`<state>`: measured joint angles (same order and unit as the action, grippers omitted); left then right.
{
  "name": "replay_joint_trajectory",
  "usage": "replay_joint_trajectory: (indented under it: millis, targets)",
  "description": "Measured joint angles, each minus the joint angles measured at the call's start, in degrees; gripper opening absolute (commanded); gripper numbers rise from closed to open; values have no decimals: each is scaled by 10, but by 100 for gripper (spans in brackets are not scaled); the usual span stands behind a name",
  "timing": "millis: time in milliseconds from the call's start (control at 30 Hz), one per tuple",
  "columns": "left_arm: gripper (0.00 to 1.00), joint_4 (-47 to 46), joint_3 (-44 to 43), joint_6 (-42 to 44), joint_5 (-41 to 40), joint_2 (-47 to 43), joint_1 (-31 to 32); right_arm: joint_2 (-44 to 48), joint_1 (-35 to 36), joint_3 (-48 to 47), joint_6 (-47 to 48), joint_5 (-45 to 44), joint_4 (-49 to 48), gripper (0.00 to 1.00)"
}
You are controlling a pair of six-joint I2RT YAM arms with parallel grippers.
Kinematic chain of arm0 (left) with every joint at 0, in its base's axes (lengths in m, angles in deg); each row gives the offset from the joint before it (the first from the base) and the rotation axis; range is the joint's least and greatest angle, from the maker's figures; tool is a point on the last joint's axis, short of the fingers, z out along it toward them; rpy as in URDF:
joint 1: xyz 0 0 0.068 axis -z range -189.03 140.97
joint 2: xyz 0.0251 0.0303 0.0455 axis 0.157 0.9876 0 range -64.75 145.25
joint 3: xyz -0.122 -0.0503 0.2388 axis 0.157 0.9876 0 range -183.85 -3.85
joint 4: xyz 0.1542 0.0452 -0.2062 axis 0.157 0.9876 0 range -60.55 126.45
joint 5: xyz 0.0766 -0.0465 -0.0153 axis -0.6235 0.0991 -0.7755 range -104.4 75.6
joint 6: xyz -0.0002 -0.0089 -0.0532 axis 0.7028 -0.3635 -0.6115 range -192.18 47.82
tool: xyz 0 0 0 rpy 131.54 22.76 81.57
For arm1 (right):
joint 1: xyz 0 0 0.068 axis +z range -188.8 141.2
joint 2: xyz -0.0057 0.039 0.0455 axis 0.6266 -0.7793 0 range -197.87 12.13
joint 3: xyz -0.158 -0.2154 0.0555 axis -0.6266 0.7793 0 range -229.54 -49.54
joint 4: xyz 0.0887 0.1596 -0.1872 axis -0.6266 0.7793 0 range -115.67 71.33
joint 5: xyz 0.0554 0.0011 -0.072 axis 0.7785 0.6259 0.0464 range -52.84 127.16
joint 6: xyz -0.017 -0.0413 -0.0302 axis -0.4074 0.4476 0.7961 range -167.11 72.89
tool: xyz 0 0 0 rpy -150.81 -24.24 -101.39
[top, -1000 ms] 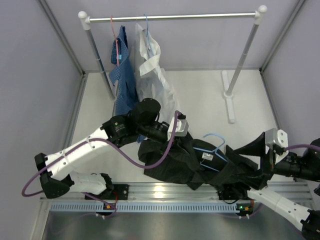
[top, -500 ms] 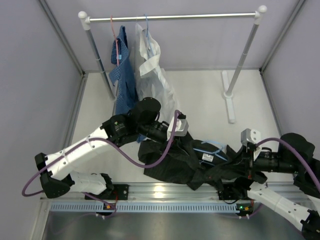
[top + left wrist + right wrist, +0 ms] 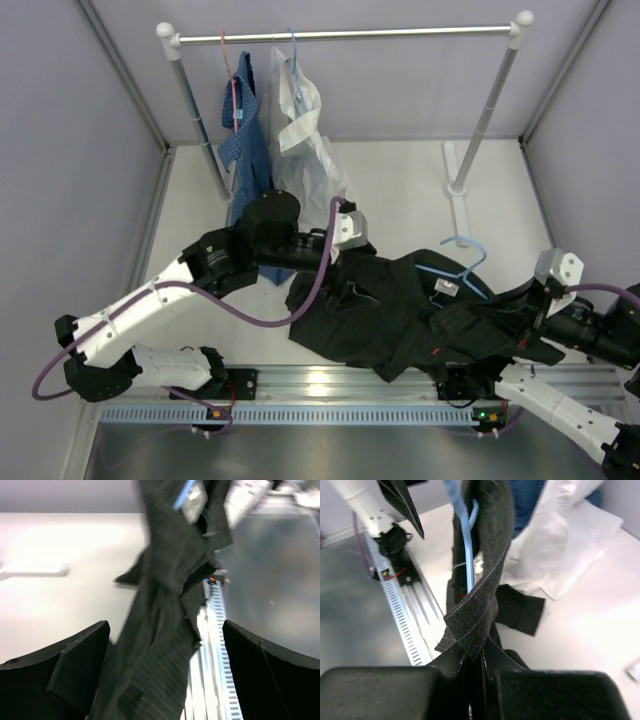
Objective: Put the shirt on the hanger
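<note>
The black pinstriped shirt hangs in the air above the table's near edge. The light-blue wire hanger is partly inside it, with its hook poking out toward the back. My left gripper hovers open over the shirt's left part. In the left wrist view the shirt hangs between the wide-apart fingers, touching neither. My right gripper is shut on the shirt's right end. In the right wrist view a taut fold of shirt runs out of the closed jaws beside the hanger wire.
A clothes rail spans the back, with a blue patterned shirt and a white shirt hanging at its left end. The rail's right post and foot stand behind the hanger. A metal rail edges the table front.
The left gripper opened, let go of the shirt and rose a little. The right gripper shut on the shirt and pulled it rightward. The hanger shifted right and toward the back.
</note>
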<state>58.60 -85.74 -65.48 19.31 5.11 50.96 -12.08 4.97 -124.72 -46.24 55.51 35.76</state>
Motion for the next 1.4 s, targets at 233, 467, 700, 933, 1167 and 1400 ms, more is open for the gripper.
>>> replay_joint_trajectory:
  millis: [233,467,700,933,1167,1400]
  targets:
    - [98,1,0,-68,-279,-129,0,-60,0,-168,-28,-164,106,0]
    - [98,42,11,-157,-603,-259,-1,-143,0,-261,-91,-355,145,0]
    - [98,136,127,-232,-763,-270,-1,-298,0,-259,-89,-451,109,0]
    - [98,139,276,-236,-821,-355,-2,-560,-136,-478,-65,-419,22,0]
    - [98,115,301,-228,-858,-456,-11,-650,-173,-516,-87,-370,-76,0]
    - [98,108,324,-218,-851,-465,-42,-696,-174,-552,-105,-363,-129,0]
